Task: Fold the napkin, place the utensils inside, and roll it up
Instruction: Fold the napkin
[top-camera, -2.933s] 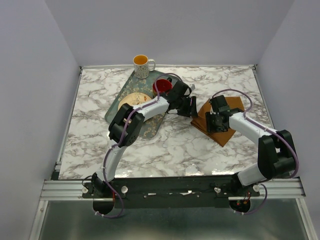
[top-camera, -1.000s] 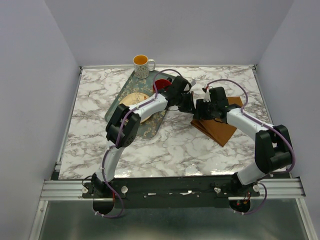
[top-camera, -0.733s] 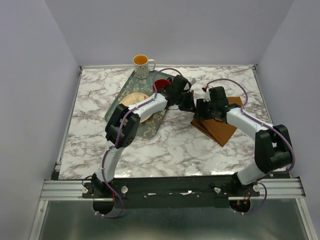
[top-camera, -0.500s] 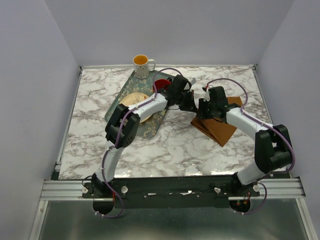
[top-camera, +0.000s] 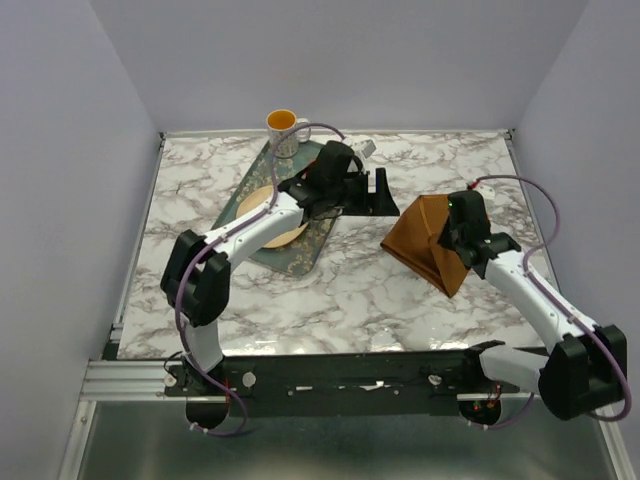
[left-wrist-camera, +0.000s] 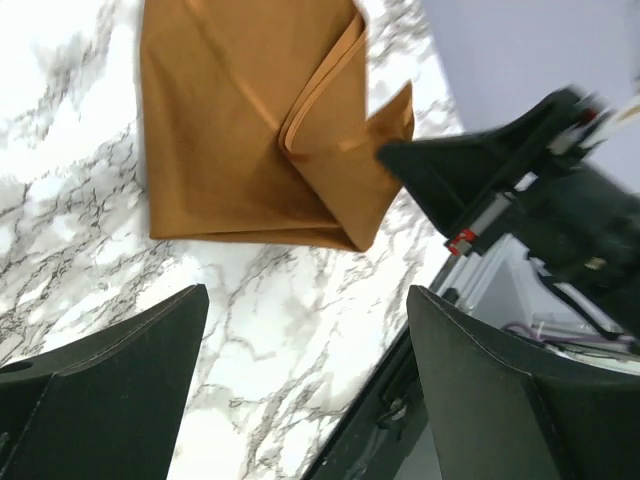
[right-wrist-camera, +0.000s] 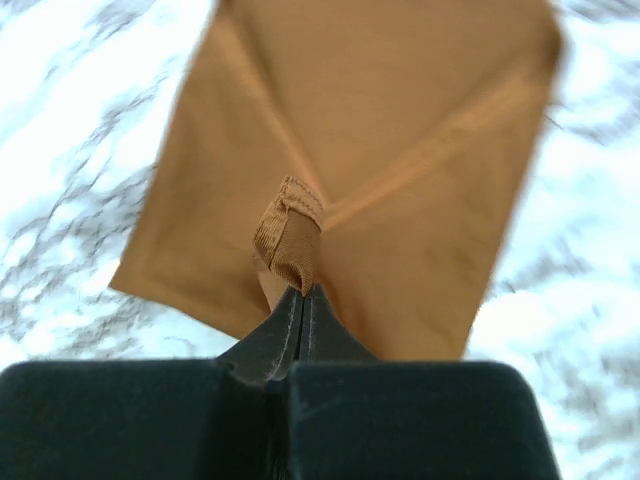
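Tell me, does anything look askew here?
Yes. The napkin is folded unevenly: its layers do not line up, and one corner sticks out past the edge. The right gripper pinches a bunched bit.

no readable text, labels, brands or numbers anywhere

- Table (top-camera: 330, 300): white marble-pattern top with grey veining, evenly lit.
- Walls (top-camera: 340, 60): plain pale grey-lilac panels on three sides.
- Aluminium rail (top-camera: 130, 375) along the near table edge.
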